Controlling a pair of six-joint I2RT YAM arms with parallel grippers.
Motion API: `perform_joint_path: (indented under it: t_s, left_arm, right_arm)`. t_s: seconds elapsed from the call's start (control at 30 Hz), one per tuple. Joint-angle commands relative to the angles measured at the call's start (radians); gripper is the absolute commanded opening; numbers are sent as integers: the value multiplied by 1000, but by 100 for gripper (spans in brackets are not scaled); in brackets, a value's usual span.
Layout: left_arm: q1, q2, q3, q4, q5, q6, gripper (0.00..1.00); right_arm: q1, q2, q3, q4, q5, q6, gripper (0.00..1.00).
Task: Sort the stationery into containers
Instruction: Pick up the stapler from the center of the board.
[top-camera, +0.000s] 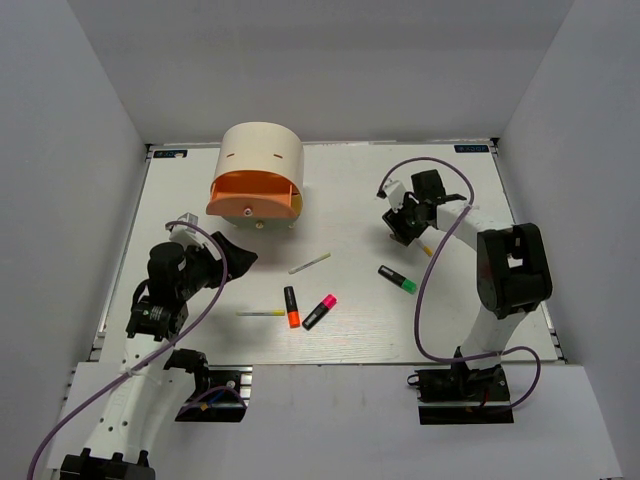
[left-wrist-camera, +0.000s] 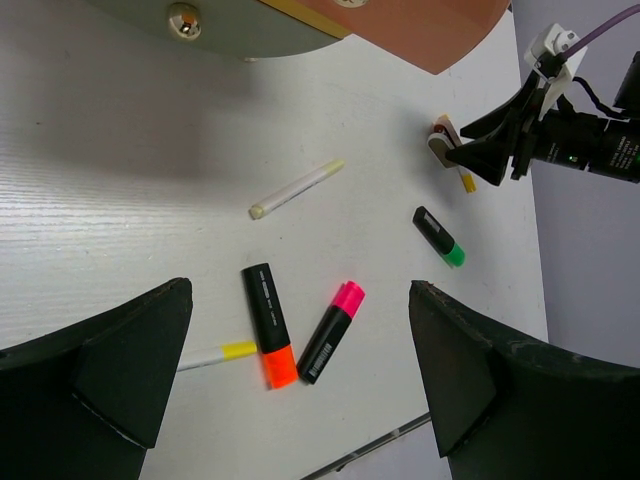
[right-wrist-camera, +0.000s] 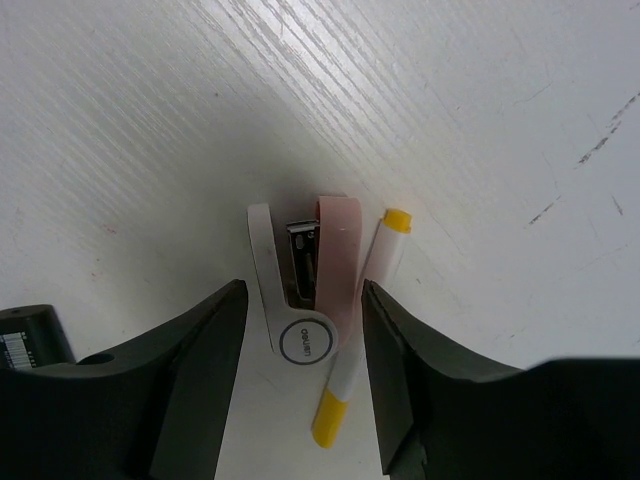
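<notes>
Right gripper: jaws apart, nothing held. They straddle the mini stapler, one finger at its 9 o'clock and one at its 3. I can't tell if the pads touch it.

In the right wrist view the stapler's long axis runs about 12 to 6, so your closing line crosses it. That looks fine for a pinch.

Watch the yellow-tipped pen. It lies parallel against the stapler's 3 o'clock side, right at the inner edge of that finger, so closing will likely catch both.

In the top view the open orange drawer sits at roughly 9 o'clock from this gripper, well apart.

Left gripper: jaws wide apart and empty, hanging above the table to the left of the orange marker and pink marker. The left arm is nearer those, the right arm nearer the stapler.
</notes>
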Motion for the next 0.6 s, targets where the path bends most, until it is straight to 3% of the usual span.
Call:
perform_joint_path:
  t_s: [0.0, 0.23, 0.4, 0.57]
  left_arm:
    - [-2, -2, 3, 20, 4, -2, 99]
    - [-2, -2, 3, 11, 4, -2, 99]
    - [-2, -2, 3, 11, 4, -2, 99]
    - [-2, -2, -7, 30, 13, -2, 99]
  right_arm:
    - [4, 33, 3, 13, -11, -7, 55]
    - [2, 37, -12, 17, -11, -11, 50]
    - [7, 10, -15, 10, -26, -13, 28]
    - [5, -100, 64, -82, -135, -13, 18]
